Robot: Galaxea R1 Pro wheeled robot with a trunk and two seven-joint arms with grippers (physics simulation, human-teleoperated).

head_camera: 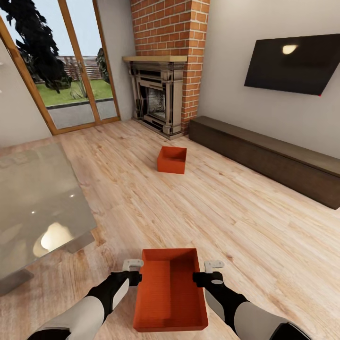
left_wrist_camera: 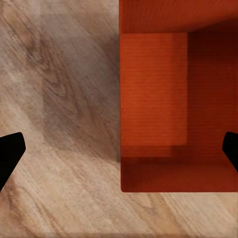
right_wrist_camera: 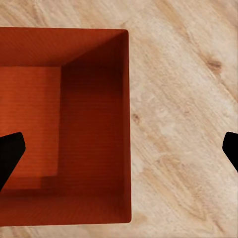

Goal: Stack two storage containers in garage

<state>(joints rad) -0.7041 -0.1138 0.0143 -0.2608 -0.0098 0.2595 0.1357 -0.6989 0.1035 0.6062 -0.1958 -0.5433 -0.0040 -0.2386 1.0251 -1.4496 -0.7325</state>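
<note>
One orange-red storage container (head_camera: 170, 293) sits on the light wood-plank floor of the living room, close in front of me and between my two arms. My left gripper (head_camera: 136, 277) hovers open over its left wall (left_wrist_camera: 122, 99), one fingertip (left_wrist_camera: 10, 151) outside the tub and the other inside. Over the opposite wall (right_wrist_camera: 126, 124), my right gripper (head_camera: 202, 278) is open the same way, with its fingertips (right_wrist_camera: 10, 153) spread wide. The other storage container (head_camera: 172, 159) stands farther off on the wood floor, in front of the fireplace. Both tubs look empty.
A glass-topped table (head_camera: 38, 198) fills the left side. The red-brick fireplace (head_camera: 158, 94) stands at the back, with glass doors (head_camera: 71, 71) to its left. A long dark low cabinet (head_camera: 274, 156) runs along the right wall under a black screen (head_camera: 293, 63). Open wood floor (head_camera: 141, 203) lies between the tubs.
</note>
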